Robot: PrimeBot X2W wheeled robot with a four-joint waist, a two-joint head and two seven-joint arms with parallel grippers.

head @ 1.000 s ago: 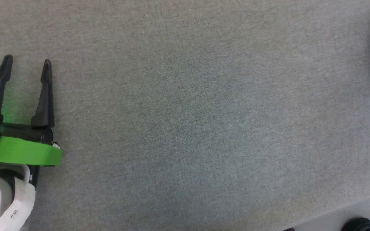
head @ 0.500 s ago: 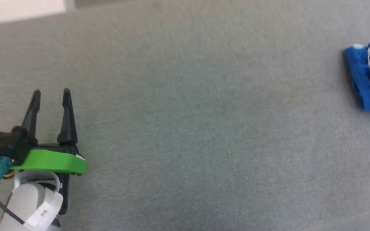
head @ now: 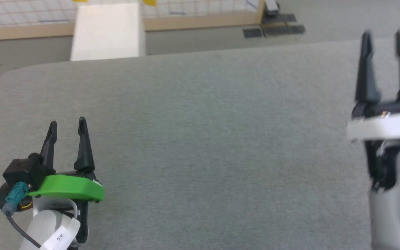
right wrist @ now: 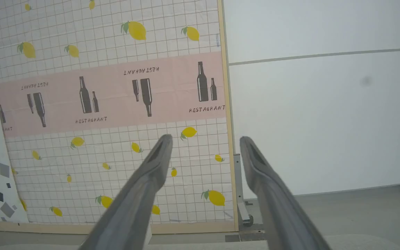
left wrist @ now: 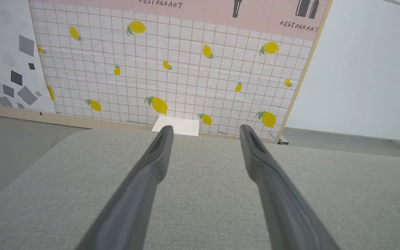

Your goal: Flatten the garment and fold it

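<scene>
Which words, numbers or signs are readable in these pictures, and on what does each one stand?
"RESTAURANT": printed repeatedly, some upside down, on the pink band of the lemon-patterned wall panel.
Marks on the white label of the left arm: too small to read.

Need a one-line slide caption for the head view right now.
Left tool and right tool open over the grey fabric table, white box beyond.

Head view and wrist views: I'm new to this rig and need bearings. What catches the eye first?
The bright green mount behind the open left gripper, low at the head view's left over the grey table. The open right gripper stands at the right edge. In the left wrist view, a lemon-printed wall rises beyond the table.
</scene>
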